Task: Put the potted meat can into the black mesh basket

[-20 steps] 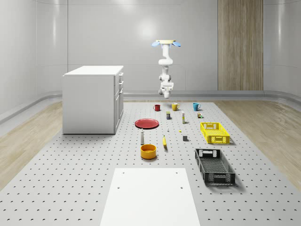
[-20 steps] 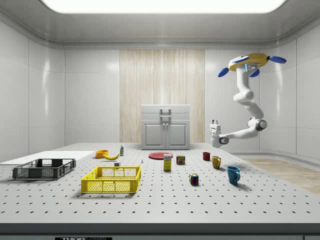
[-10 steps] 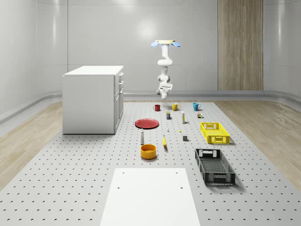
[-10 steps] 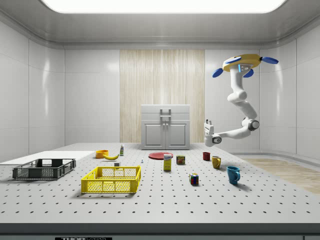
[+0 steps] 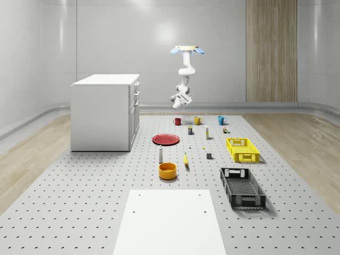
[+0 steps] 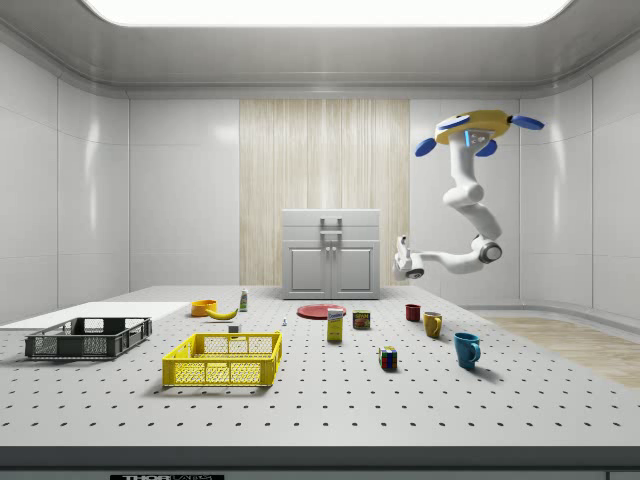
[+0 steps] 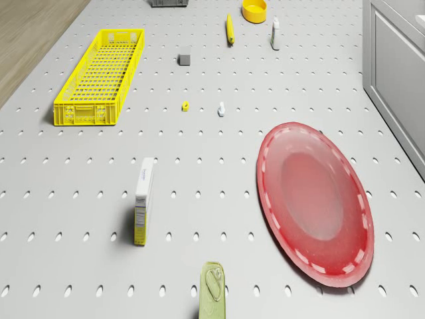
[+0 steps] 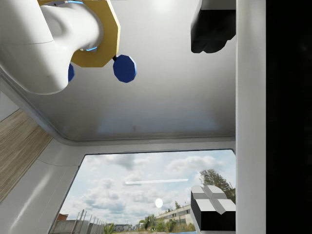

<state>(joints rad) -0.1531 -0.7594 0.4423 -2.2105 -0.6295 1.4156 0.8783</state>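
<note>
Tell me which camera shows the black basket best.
The whole-scene view: the black basket lies near and seen from above, mesh floor and walls plain. The side view shows it side-on at the far left; the drone view catches one edge.

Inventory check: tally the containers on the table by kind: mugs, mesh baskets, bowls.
Mugs: 3 (red mug, yellow mug, blue mug)
Mesh baskets: 2 (yellow basket, black basket)
Bowls: 1 (orange bowl)
Total: 6

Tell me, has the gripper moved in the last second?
Yes. In the side view the gripper has shifted toward that view's left, from over the yellow mug to past the red mug, nearer the cabinet.
</note>
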